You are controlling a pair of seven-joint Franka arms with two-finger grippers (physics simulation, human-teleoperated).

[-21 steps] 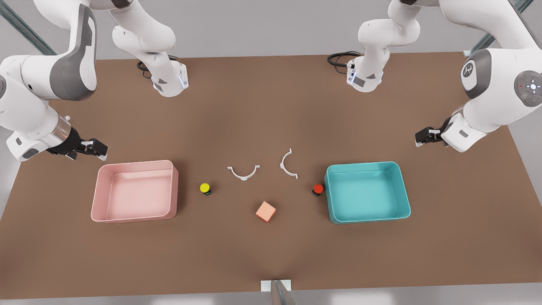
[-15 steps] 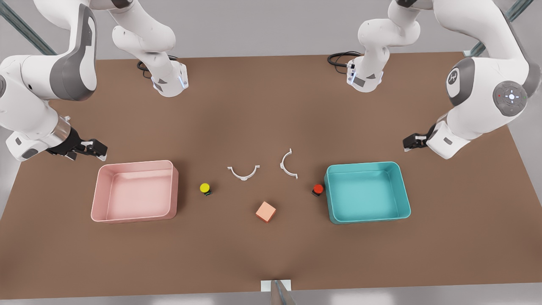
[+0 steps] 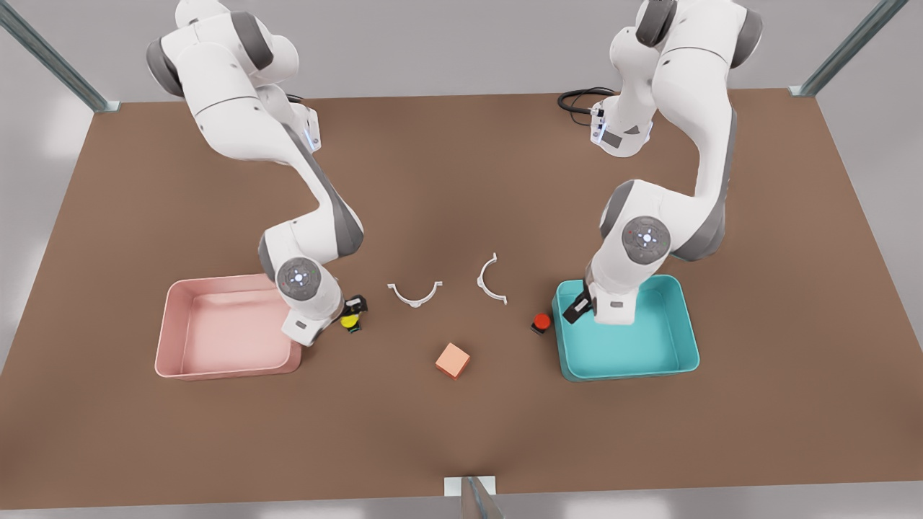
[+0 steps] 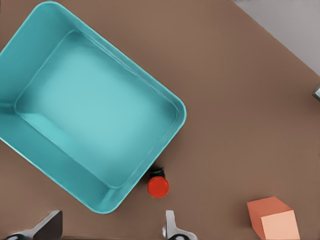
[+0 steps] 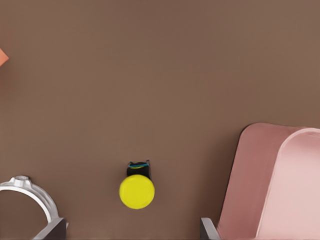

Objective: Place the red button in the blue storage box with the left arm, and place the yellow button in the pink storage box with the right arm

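Both grippers spread, we note: left gripper (image 3: pixel 577 310) over blue storage box (image 3: pixel 678 357) near red button (image 3: pixel 541 321); right gripper (image 3: pixel 355 305) above yellow button (image 3: pixel 349 322) beside pink storage box (image 3: pixel 216 367)

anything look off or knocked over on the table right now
Nothing stands out. The red button sits upright beside the blue storage box, the yellow button beside the pink storage box. Both boxes sit flat and empty.

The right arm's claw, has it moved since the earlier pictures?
Yes. The right claw has swung in from behind the pink storage box's far corner to above the yellow button, beside that box.
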